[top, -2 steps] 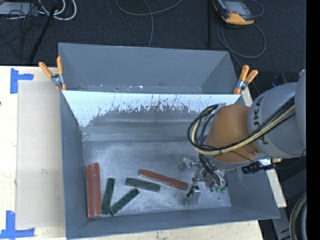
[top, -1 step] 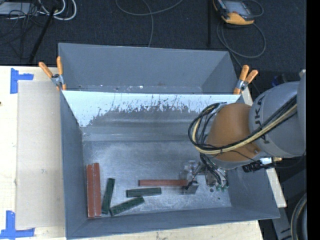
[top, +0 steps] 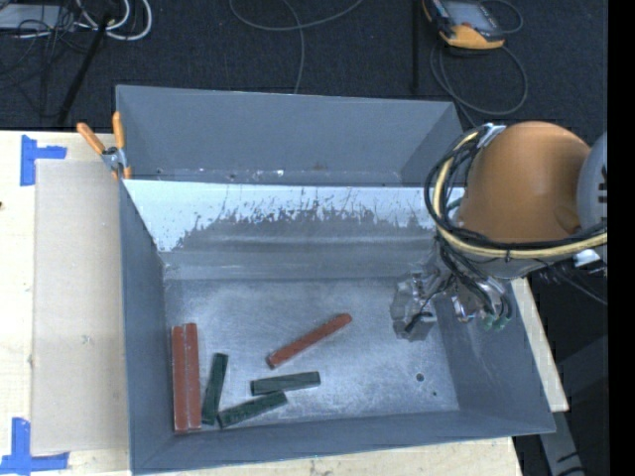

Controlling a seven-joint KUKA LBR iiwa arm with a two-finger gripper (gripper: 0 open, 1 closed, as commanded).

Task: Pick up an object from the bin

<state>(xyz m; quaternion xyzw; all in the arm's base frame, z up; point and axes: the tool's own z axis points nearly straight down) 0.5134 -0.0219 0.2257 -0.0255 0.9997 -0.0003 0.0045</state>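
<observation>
Top view of a grey sheet-metal bin [top: 298,147] with sloped walls; clock directions are read from the middle of the bin floor, 12 o'clock lying toward the upper edge of the view.

The arm enters from 3 o'clock. Its wrist carries a rounded orange cover [top: 526,181] ringed by looped black and yellow cables [top: 444,198]. Below the cover, the metal two-finger gripper [top: 412,315] sits at about 2 o'clock, over bare floor close to the right wall. Whether the gripper is wide or narrow cannot be told from this angle.

The candidate for picking that lies nearest is a long, slim reddish-brown rectangular bar [top: 309,340]. It lies flat near the floor's centre, its long axis running from 2 o'clock to 8 o'clock. Its upper end points toward the gripper but is apart from it, at roughly 8 o'clock from the gripper.

The other loose items lie toward 7 and 8 o'clock:
- A wider reddish-brown slab [top: 185,378], perhaps two bars side by side, lies along the left wall, running 12 to 6.
- Just beside it, a dark green flat bar [top: 214,388] lies slightly tilted from the same line.
- A second dark green bar [top: 285,382] lies nearly crosswise, just below the slim reddish-brown bar.
- A third dark green bar [top: 251,412] lies nearest the front wall; whether its left end touches the first green bar cannot be told.
</observation>
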